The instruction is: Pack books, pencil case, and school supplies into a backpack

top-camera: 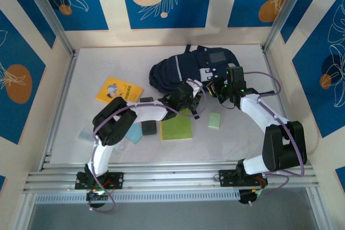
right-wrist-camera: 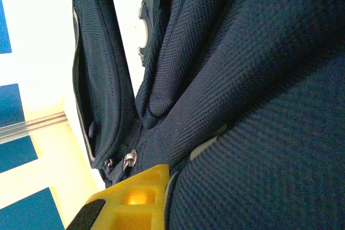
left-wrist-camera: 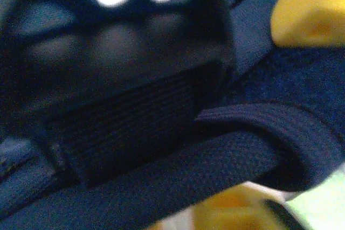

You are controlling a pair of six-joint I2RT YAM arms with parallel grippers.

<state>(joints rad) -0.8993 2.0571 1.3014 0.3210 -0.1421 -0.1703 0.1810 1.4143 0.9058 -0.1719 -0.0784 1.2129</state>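
The backpack (top-camera: 188,68) slumps at the far middle of the table. At its near edge the left gripper (top-camera: 192,97) is open around a dark strap (left-wrist-camera: 178,160). Just right, the right gripper (top-camera: 218,88) pinches navy fabric. The lime-green book (top-camera: 176,129) lies nearer.

backpack (right-wrist-camera: 242,79) — matt woven cloth | strap (left-wrist-camera: 161,181) — ribbed webbing | table (top-camera: 237,144) — smooth matt
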